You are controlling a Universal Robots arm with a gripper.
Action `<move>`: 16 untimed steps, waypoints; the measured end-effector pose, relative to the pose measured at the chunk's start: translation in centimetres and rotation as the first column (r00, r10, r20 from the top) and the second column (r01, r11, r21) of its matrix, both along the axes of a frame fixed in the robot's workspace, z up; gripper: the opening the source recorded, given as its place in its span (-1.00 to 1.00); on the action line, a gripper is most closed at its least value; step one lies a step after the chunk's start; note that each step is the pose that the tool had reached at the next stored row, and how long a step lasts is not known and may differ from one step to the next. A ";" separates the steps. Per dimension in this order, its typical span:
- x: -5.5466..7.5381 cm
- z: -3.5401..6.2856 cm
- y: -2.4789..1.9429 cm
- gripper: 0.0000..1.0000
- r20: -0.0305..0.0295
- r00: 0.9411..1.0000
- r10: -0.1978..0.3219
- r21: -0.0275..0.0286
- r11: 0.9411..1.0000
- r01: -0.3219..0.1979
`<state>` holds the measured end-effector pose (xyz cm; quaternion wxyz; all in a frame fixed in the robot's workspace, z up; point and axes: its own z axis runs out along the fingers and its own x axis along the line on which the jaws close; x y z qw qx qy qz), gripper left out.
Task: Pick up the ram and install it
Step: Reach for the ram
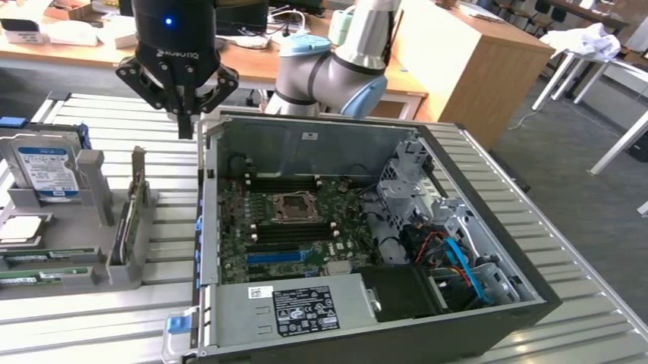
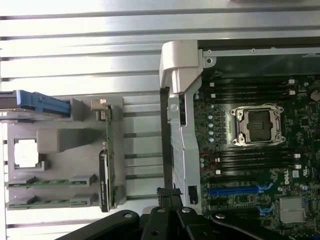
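**Claw clenched on nothing, ram in the tray**

You have a slatted metal table (image 1: 102, 121) under everything. An open case (image 1: 303, 144) lies on it, taking the middle and the exterior view's right. The arm (image 1: 324, 76) comes in from the far side, behind the case. The motherboard (image 1: 235, 220) lies flat on the case floor.

On the exterior view's left, a grey tray (image 1: 91, 182) sits just beside the case.

Your gripper (image 1: 185, 133) hangs over the table at the case's far corner on the exterior view's left, above the gap between tray and case. Its fingers point down and are pressed together with nothing between them. In the wrist view the tips sit over the case wall that faces the tray.

A hard drive (image 1: 45, 171) with a blue-white label leans at the tray's far end. A card (image 1: 133, 205) stands on edge along the tray's side nearest the case.

The ram (image 1: 39, 259) is at the tray's near end: two green sticks lying side by side, well apart from the gripper.

Smallest, the socket (image 1: 294, 206) sits mid-board.
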<state>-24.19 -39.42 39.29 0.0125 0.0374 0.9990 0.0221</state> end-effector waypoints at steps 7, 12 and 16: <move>-1.1 -0.01 0.04 -0.79 0.000 1.000 0.000 0.000 1.000 0.000; -1.9 -0.01 0.06 -0.79 0.000 1.000 0.000 0.000 1.000 0.000; -2.6 -0.01 0.07 -0.79 0.000 1.000 0.000 0.000 1.000 0.000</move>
